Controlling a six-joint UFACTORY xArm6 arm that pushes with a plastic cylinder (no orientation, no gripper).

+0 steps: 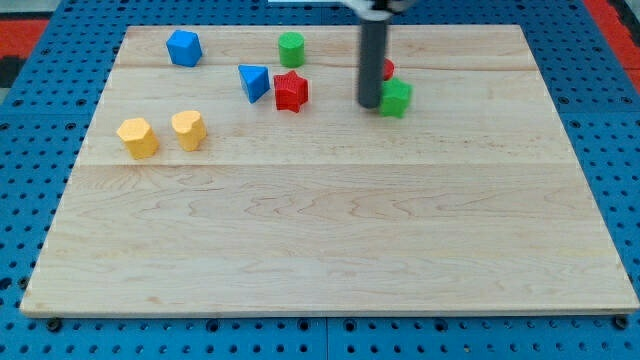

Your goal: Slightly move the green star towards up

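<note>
The green star [397, 98] lies on the wooden board [330, 240] at the view's upper right of centre. My tip [369, 104] stands right against the star's left side, touching it or nearly so. A red block [387, 69] sits just above the star, mostly hidden behind the rod, so its shape cannot be told.
A red star [291, 91] and a blue triangle [253, 81] lie left of my tip. A green cylinder [291, 47] and a blue block [184, 47] sit near the top edge. A yellow block [137, 137] and a yellow heart [188, 129] lie at the left.
</note>
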